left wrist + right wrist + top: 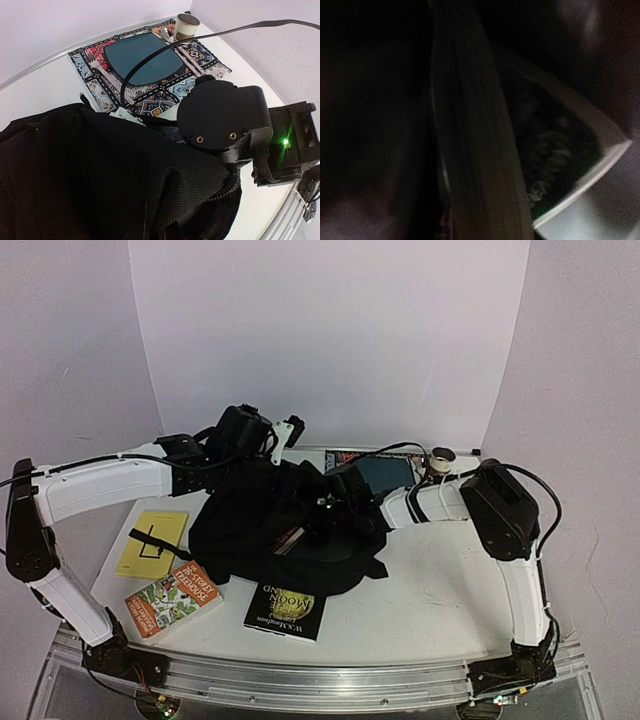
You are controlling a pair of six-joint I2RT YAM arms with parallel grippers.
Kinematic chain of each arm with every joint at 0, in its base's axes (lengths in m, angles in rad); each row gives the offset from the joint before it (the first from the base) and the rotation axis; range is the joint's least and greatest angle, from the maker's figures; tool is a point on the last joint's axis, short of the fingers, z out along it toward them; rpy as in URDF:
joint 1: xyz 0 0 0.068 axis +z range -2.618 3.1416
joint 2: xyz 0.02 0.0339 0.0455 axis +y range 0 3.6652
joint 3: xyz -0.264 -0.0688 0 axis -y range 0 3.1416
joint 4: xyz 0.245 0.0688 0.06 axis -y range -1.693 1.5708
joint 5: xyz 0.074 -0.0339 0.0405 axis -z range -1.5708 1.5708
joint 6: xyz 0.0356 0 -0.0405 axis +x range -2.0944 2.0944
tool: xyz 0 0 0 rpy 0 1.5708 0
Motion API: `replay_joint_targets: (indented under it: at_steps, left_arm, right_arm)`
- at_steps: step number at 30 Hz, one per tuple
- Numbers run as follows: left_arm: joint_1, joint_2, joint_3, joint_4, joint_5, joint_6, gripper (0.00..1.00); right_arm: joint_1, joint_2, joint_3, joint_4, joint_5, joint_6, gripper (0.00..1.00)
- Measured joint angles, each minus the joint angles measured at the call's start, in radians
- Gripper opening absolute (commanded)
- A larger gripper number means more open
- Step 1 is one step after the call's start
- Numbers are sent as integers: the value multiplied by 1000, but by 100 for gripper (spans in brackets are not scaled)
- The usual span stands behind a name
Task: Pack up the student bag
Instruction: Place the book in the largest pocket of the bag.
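The student bag (285, 530), black and soft, lies slumped in the middle of the table. My left gripper (258, 448) sits at the bag's back edge, shut on a fold of its fabric (125, 180) that rises in front of the left wrist camera and hides the fingers. My right arm's wrist (338, 498) reaches from the right into the bag's opening, and its gripper is hidden inside. The right wrist view is dark: a book's page edge (475, 150) stands close to the lens, beside a dark cover with a pale border (580, 175). Its fingers cannot be made out.
A yellow book (152, 543), a colourful book (173, 598) and a black book (286, 610) lie left of and in front of the bag. Behind it is a patterned placemat (100, 90) with a teal plate (145, 62) and a cup (186, 25).
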Motion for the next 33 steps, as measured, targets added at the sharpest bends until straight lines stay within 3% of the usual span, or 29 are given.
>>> replay_joint_targets:
  at_steps: [5,12,14,20,23,29,33]
  left_arm:
    - [0,-3,-10,14,-6,0,0]
    - [-1,-17,-27,29,-19,-1,0]
    - [-1,-21,-34,32,-22,-3,0]
    - [-1,-36,-41,33,-31,-5,0]
    - [-1,-40,-41,33,-30,-5,0]
    - [-1,-40,-41,32,-18,-4,0]
    - [-1,-40,-41,32,-8,0,0]
  right_arm:
    - [1,-5,11,-57,30,-65,72]
    - [1,-40,13,-202,101,-173,73]
    - [1,-45,9,-253,124,-205,69]
    - [1,-114,-37,-328,172,-269,30]
    - [1,-133,-39,-344,177,-295,18]
    - [-1,-121,17,-371,155,-324,16]
    - [-1,-74,83,-376,139,-335,22]
